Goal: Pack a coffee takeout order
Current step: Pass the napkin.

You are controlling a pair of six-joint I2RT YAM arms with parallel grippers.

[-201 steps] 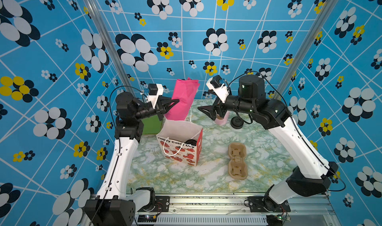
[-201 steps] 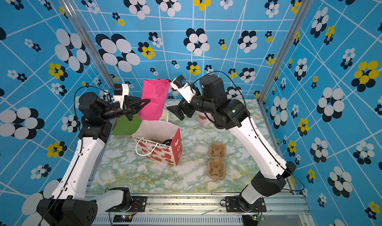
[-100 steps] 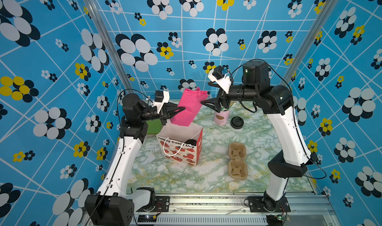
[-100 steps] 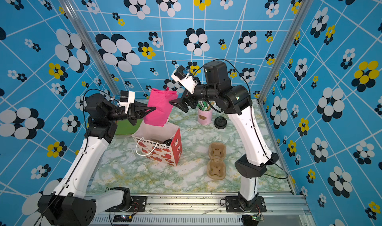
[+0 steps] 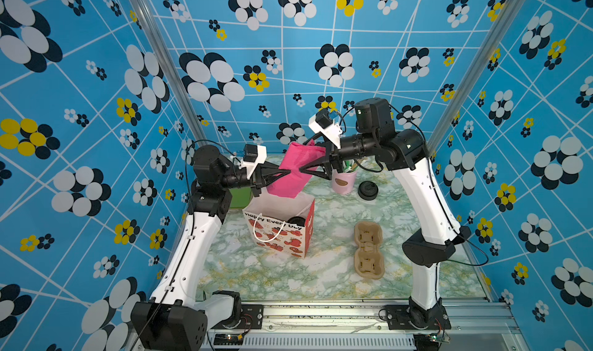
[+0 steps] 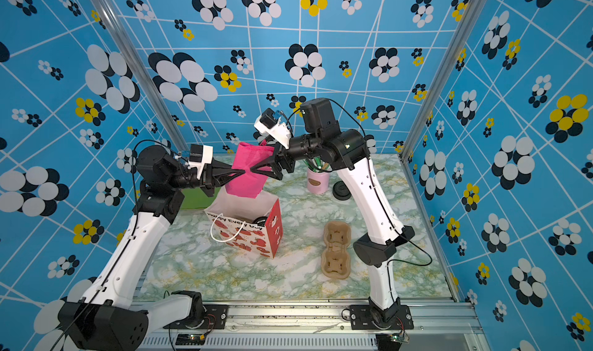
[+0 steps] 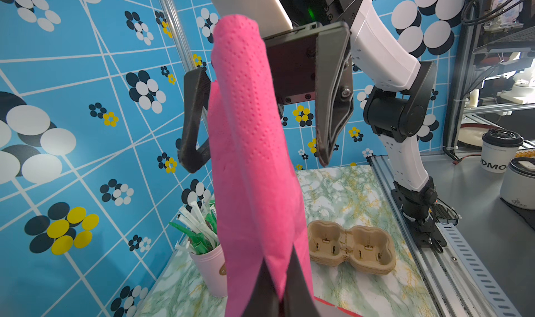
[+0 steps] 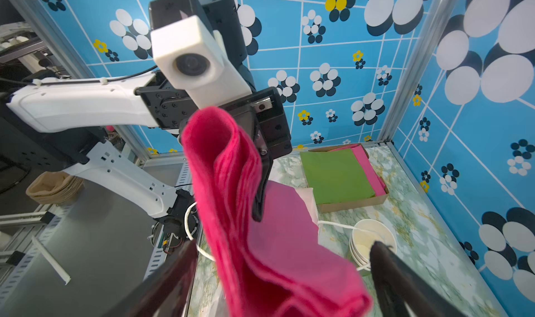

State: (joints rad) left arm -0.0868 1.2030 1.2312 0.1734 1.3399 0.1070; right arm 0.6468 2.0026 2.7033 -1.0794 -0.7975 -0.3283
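The pink napkin (image 5: pixel 293 169) (image 6: pixel 248 169) hangs folded in the air, its lower end just over the open mouth of the red-and-white gift bag (image 5: pixel 279 237). My left gripper (image 5: pixel 288 172) (image 7: pixel 279 283) is shut on the napkin's edge. Facing it tip to tip, my right gripper (image 5: pixel 301 170) (image 8: pixel 283 244) is open, one finger on each side of the napkin (image 8: pixel 231 199). A black-lidded cup (image 5: pixel 296 220) shows inside the bag. The brown cup holder (image 5: pixel 369 250) (image 7: pixel 350 247) lies flat on the table to the right. Wrapped straws (image 7: pixel 199 228) stand in a pink cup (image 5: pixel 344 181).
A lone black lid (image 5: pixel 367 190) lies beside the pink cup. A cardboard tray of green and pink napkins (image 8: pixel 338 173) sits at the back left, with a stack of lidless cups (image 8: pixel 370 243) near it. The bag's white handle (image 5: pixel 266 234) hangs over its front.
My left gripper carried the napkin right, over the bag. My right arm moved a little left until its open jaws straddled the napkin; they have narrowed slightly.
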